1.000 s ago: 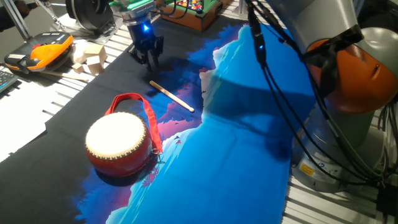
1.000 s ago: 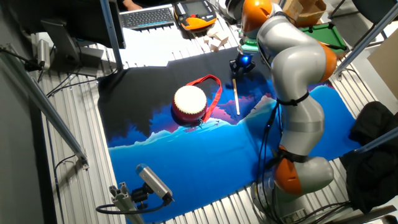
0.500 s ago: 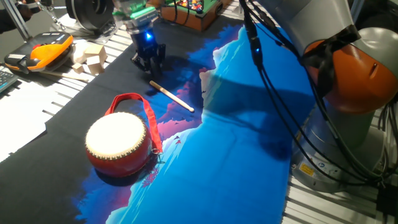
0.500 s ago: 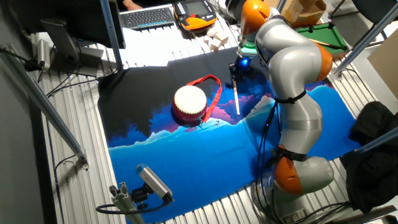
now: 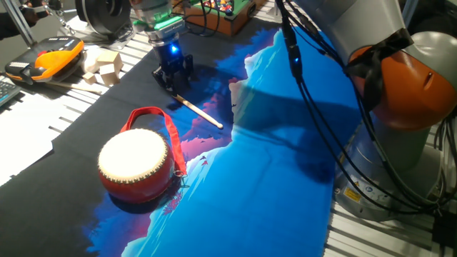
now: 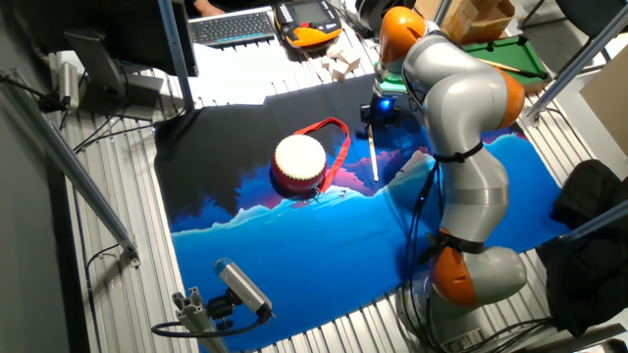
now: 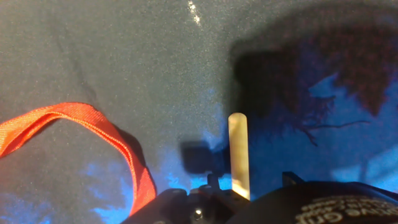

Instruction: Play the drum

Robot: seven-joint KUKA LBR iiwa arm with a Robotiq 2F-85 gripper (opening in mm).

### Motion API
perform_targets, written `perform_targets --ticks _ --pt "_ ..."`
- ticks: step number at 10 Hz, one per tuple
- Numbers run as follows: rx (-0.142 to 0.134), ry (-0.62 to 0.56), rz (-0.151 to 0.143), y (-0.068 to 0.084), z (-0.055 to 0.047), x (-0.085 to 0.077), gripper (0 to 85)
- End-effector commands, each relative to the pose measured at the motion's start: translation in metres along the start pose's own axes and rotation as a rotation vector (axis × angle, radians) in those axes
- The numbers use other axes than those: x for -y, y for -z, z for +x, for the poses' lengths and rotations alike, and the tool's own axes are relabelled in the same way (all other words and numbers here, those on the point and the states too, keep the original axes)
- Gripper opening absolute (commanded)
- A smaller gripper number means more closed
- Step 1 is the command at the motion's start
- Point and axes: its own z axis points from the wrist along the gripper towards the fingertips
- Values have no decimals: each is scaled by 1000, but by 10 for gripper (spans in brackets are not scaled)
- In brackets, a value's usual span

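One gripper [image 5: 173, 76] has dropped over the far end of the stick [image 5: 199, 111] at upper left (fingers unclear, so grasp cannot be told), readying a pickup, while the drum [image 5: 137, 164] sits lower left

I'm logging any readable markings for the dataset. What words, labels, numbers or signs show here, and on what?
None can be read.
Keyboard: keys too small.
Orange pendant: screen too small.
Tool: curved embossed lettering at the bottom right, blurred and cut off.
Drum, stick: no markings visible.
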Motion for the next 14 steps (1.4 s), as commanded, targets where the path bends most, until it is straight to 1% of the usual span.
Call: perform_targets --ticks 1,3,4,5,7,9,11,14 --pt "2 2 0 -1 -1 0 510" --pt "-2 0 -2 0 -1 -4 510" --pt "0 0 3 -1 -1 -5 510" --pt "9 5 6 -5 -3 -4 510" --pt "12 9 10 -9 -4 -4 510" --pt "28 7 27 -12 -5 -3 510" --pt "39 5 26 -17 -6 -2 510" --pt "48 8 25 -22 -6 -1 510"
